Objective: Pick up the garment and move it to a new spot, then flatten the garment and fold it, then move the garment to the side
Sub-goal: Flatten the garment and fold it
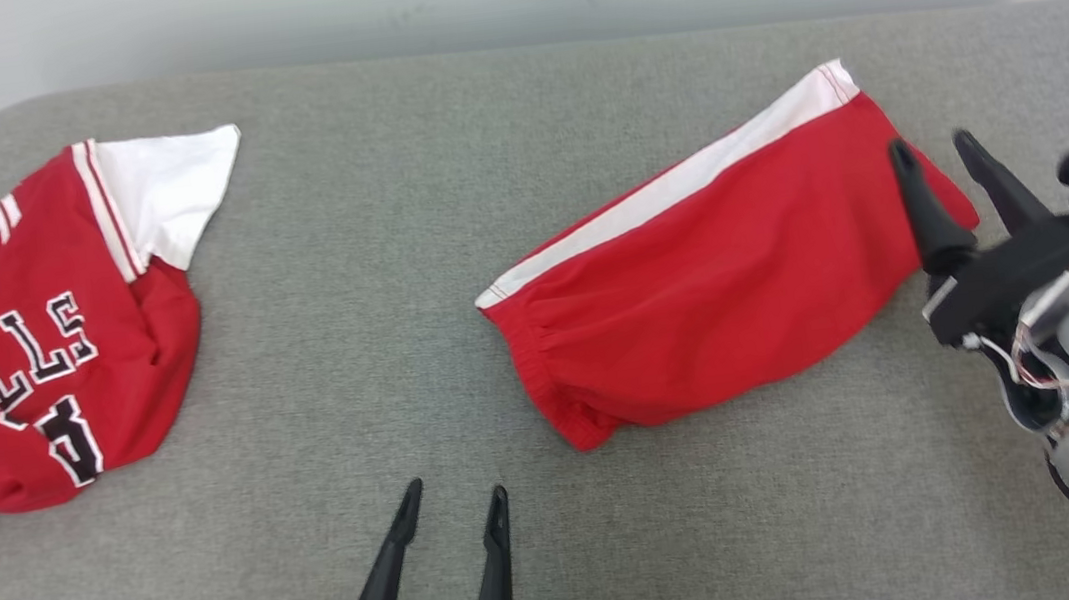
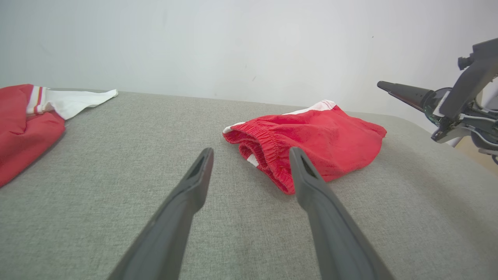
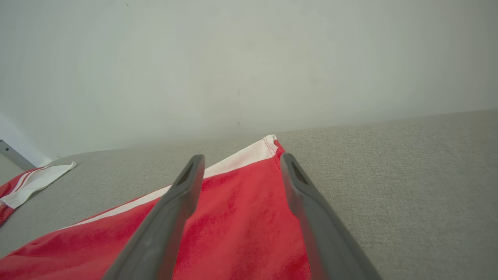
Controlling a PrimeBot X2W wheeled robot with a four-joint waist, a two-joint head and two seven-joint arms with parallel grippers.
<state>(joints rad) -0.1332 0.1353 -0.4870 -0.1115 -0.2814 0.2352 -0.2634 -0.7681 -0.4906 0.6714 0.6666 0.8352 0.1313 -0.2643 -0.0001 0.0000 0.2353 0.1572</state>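
Observation:
The garment, a pair of red shorts with a white side stripe, lies folded on the grey cloth surface, right of centre. Its elastic waistband faces my left gripper, which stands open near the front edge, a short way off with nothing between its fingers. In the left wrist view the shorts lie just beyond that gripper. My right gripper is open over the right end of the shorts. In the right wrist view its fingers straddle the red cloth near the hem corner, gripping nothing.
A red basketball jersey with white sleeves and black-and-white lettering lies crumpled at the far left, also seen from the left wrist. The grey padded surface runs back to a pale wall; bare room lies between the two clothes.

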